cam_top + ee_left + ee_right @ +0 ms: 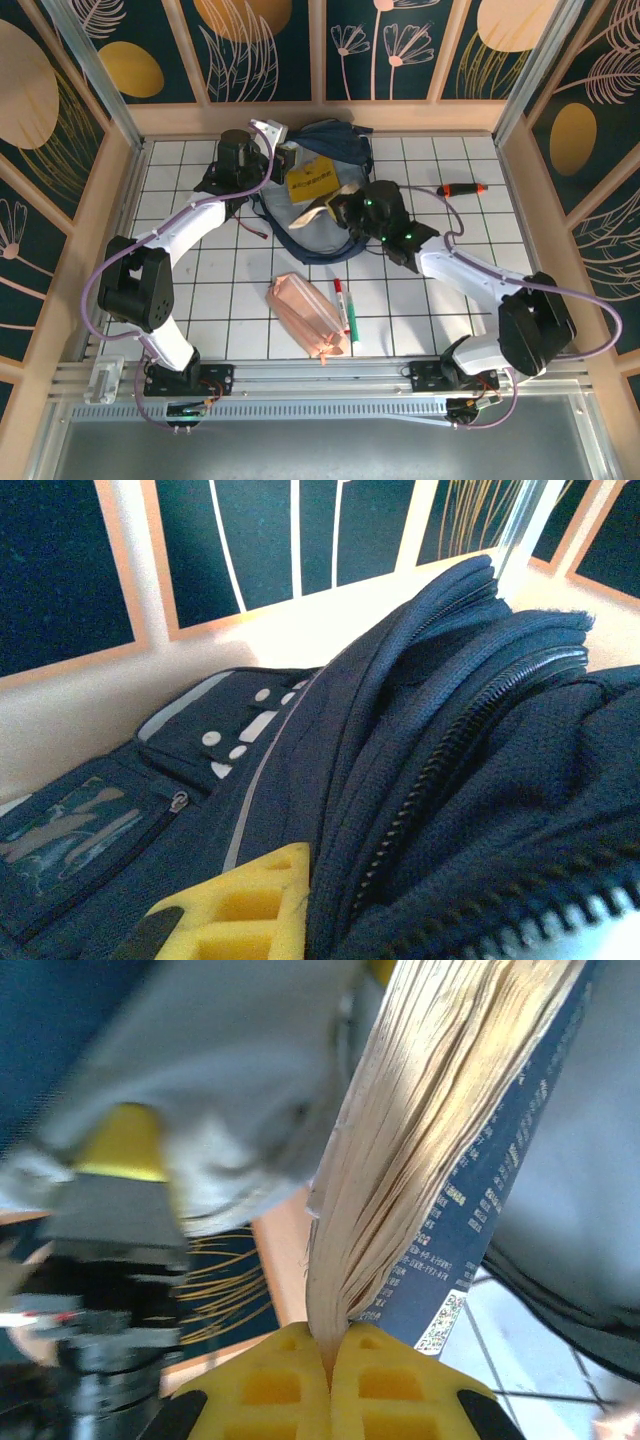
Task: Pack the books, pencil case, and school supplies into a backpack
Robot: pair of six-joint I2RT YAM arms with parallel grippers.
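- Yellow-fingered right gripper, bottom centre of the right wrist view, pinched shut on navy book.
- left gripper jaws narrow, nipping backpack fabric.
- pencil case and marker pen lie lower centre, top view.

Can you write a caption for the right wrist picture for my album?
Right gripper pinches the fanned pages of a thin dark navy book.

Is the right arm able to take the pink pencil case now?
Probably not yet: its fingers are shut on a book; the pencil case itself lies uncovered on the table beside the marker pen.
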